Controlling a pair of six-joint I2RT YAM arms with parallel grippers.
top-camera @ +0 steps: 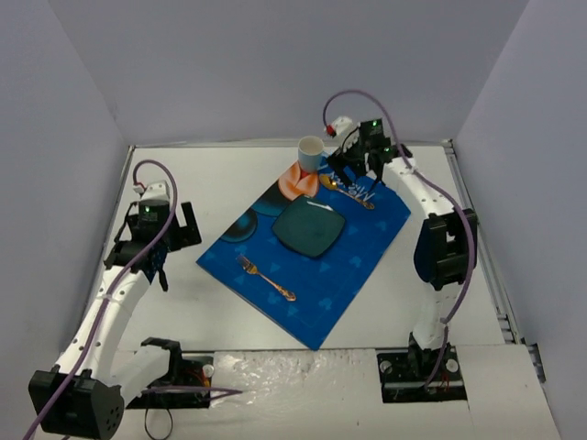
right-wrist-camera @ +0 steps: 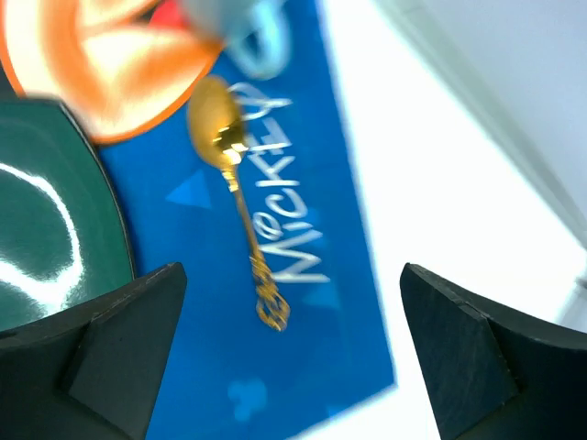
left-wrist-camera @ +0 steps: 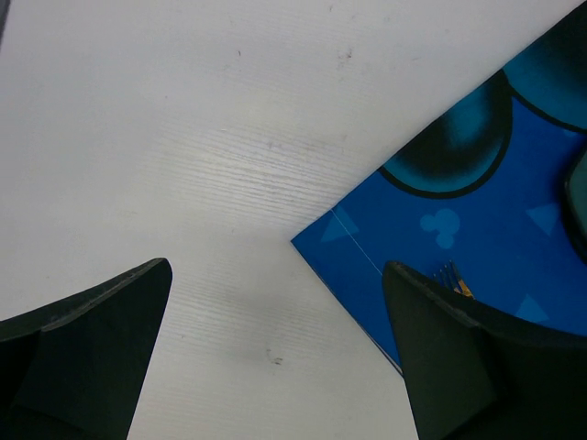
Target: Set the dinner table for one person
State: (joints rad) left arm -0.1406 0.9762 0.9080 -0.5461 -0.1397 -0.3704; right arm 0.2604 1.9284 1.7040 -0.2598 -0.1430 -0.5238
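On the white dinner table (top-camera: 174, 174) lies a blue cartoon-print mat (top-camera: 358, 266). It carries a dark green square plate (top-camera: 309, 227), a gold fork (top-camera: 266, 277) to the plate's left and a gold spoon (top-camera: 347, 192) on its right. A white-and-blue cup (top-camera: 311, 152) sits at the mat's far corner. My right gripper (right-wrist-camera: 293, 275) hangs open over the spoon (right-wrist-camera: 234, 183), whose handle lies free on the mat (right-wrist-camera: 303, 348). My left gripper (left-wrist-camera: 275, 275) stands open over bare table, beside the mat's left corner (left-wrist-camera: 477, 229); fork tines (left-wrist-camera: 449, 273) peek past its right finger.
A thin metal rim (top-camera: 472, 211) edges the table on the right. Grey walls close in the back and both sides. A white wrinkled sheet (top-camera: 303, 385) covers the near edge between the two arm bases.
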